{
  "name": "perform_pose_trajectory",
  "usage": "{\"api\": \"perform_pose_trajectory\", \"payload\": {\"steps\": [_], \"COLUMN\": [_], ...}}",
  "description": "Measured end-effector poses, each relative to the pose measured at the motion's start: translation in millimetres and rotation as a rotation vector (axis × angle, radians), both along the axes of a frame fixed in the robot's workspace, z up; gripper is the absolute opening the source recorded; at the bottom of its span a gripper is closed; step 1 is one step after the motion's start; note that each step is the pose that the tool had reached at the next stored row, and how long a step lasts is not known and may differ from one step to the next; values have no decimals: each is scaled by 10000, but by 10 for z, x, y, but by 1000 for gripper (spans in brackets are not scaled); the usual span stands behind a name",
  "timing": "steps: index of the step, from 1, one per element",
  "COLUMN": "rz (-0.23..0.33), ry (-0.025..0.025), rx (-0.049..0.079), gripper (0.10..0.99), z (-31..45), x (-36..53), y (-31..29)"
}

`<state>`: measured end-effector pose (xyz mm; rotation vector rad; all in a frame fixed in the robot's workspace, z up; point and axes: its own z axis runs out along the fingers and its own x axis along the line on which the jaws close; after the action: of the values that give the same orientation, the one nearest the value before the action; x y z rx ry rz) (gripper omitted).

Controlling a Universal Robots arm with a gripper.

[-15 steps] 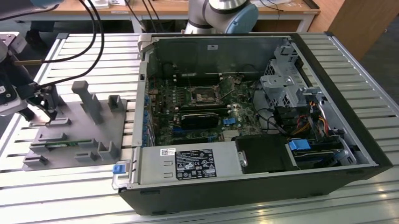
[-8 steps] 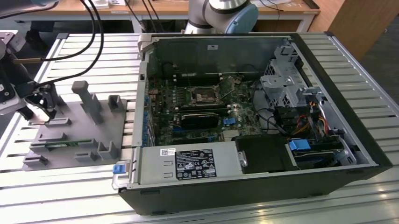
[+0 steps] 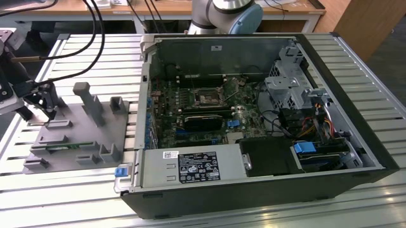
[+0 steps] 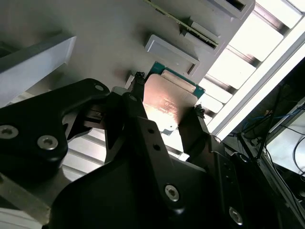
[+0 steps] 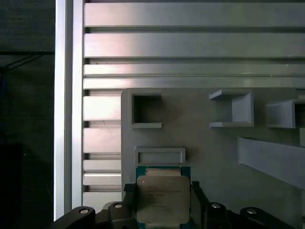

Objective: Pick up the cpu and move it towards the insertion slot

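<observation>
The cpu (image 5: 163, 198), a flat square chip with a silvery top and a green edge, sits between the two black fingers of my gripper (image 5: 163, 193). In the second wrist view the fingers (image 4: 138, 86) press against opposite sides of the cpu (image 4: 167, 102). My gripper (image 3: 39, 102) hangs over the far end of the grey plastic fixture (image 3: 76, 137), at the exterior view's left. The insertion slot (image 3: 208, 97), a shiny-framed square socket, lies on the motherboard inside the open computer case, well off to the exterior view's right of the gripper.
The open black computer case (image 3: 254, 190) takes up the middle and right of the slatted metal table (image 3: 76, 47). The fixture carries upright posts (image 3: 89, 102) and a thin green memory stick (image 3: 63, 147). Cables (image 3: 95, 28) hang at the back left.
</observation>
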<state>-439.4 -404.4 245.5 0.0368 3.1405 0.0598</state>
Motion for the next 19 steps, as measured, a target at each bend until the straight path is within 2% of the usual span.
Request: {"api": "perform_pose_trajectory", "payload": {"steps": [19], "rz": [0], "ry": [0], "rx": [0], "gripper": [537], "z": [157], "x": [0], "y": [0]}}
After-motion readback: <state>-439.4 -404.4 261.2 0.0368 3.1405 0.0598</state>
